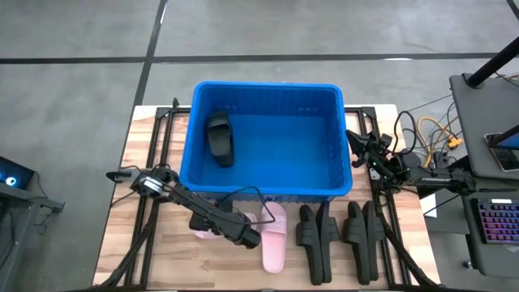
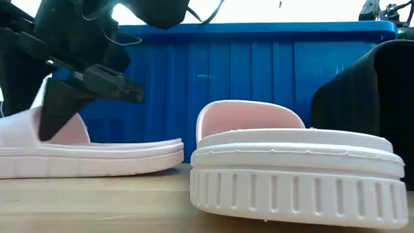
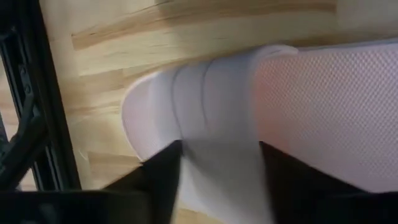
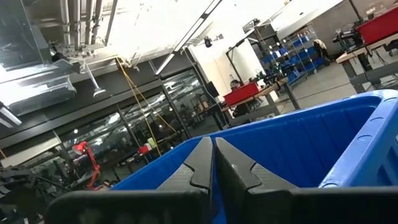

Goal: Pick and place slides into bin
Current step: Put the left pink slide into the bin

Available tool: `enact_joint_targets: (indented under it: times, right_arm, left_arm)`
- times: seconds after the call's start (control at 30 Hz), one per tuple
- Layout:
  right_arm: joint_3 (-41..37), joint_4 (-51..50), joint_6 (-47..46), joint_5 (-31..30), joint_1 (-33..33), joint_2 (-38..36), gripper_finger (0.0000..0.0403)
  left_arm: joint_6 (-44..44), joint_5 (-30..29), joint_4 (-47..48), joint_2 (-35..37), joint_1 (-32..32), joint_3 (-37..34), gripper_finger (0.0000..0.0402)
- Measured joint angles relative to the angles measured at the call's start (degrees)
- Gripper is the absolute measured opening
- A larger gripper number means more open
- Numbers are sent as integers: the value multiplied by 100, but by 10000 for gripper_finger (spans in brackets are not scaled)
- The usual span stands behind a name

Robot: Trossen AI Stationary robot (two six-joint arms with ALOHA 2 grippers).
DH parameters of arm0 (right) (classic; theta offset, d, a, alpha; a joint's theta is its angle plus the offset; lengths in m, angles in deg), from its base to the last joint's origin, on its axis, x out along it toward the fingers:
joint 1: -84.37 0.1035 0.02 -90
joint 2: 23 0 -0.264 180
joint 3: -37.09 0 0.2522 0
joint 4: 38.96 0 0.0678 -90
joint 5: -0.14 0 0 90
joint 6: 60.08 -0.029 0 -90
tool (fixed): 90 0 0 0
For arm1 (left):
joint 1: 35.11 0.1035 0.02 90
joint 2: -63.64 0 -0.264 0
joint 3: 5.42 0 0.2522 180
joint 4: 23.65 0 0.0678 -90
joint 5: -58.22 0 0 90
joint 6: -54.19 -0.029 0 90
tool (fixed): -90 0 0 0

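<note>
My left gripper (image 1: 240,234) is down on a pale pink slide (image 1: 204,234) lying on the wooden table near the front of the blue bin (image 1: 340,182). Its fingers stand at either side of the wide strap (image 3: 217,112). A second pink slide (image 1: 274,239) lies sole-down just to its right and shows large in the low view (image 2: 291,175). One black slide (image 1: 219,138) lies inside the bin at its left. My right gripper (image 1: 358,143) is shut and empty, hovering at the bin's right rim. My left gripper comes from above, pointing down, and has the pink slide's strap (image 3: 211,143) between its two fingers (image 3: 163,174), one at the toe-side edge and one at the footbed side. The slide's sole (image 2: 97,158) lies flat on the table.
Several black slides (image 1: 316,235) (image 1: 361,235) stand in pairs to the right of the pink ones, near the front edge. A black frame rail (image 3: 37,106) runs along the table's left part. Cables and a keyboard (image 1: 495,223) lie off the table's right side.
</note>
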Motion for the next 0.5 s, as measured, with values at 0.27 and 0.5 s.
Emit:
enact_joint_targets:
  times: [0.27, 0.5]
  right_arm:
    - [0, -2, 0, -1, -1, 2, 9]
    - [0, -4, 0, -1, -1, 2, 9]
  left_arm:
    - [-1419, 262, -30, 187, -9, 1, 12]
    - [-4910, 873, -709, 1133, -37, 376, 2]
